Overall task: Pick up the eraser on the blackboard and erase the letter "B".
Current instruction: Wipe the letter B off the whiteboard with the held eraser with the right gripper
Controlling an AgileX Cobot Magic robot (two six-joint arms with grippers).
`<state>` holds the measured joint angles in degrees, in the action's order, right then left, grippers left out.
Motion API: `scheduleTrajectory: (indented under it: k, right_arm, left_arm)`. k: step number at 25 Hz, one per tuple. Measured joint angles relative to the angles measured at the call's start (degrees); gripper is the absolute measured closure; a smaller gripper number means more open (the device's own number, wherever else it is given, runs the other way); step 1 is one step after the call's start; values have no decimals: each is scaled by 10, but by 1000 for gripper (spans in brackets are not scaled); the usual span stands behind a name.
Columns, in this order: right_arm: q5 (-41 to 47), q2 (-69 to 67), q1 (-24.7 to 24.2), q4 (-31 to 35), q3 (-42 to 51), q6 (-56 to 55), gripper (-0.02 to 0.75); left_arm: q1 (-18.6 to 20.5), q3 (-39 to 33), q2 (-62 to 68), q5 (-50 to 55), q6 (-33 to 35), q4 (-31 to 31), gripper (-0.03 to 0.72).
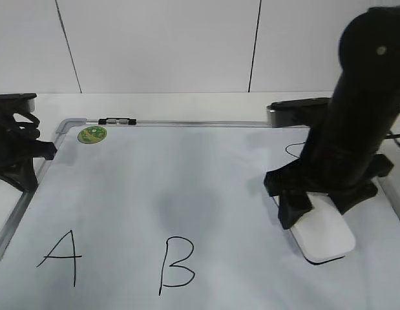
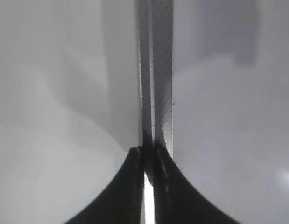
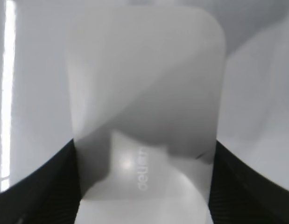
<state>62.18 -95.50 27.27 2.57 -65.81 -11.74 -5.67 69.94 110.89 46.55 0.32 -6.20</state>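
Observation:
The white eraser [image 1: 329, 240] lies on the blackboard [image 1: 187, 168] at the right, and it fills the right wrist view [image 3: 144, 84]. My right gripper [image 1: 322, 208] stands over its rear end with a black finger against each long side [image 3: 144, 186], shut on it. The letter "B" [image 1: 176, 263] is drawn in black at the board's front middle, to the left of the eraser and untouched. My left gripper [image 1: 25, 155] rests at the board's left frame, jaws shut and empty [image 2: 148, 163].
A black "A" [image 1: 61, 257] is left of the B. A green sticker [image 1: 92, 134] and a small clip [image 1: 117, 121] sit at the back left of the frame. A curved mark [image 1: 293, 150] shows behind the right arm. The grey frame strip [image 2: 158, 70] runs under the left gripper.

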Motion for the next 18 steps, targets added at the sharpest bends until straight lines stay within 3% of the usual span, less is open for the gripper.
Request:
scheduleTrajectory:
  k: [9,18]
  right_arm:
    - [-53,-120,61,-1,-51,-5,197]
    - [-29,-166,86,-10,-107,-5,197]
  left_arm:
    - [0,0,0,0,0,-1,672]
    - [0,0,0,0,0,-1,672]
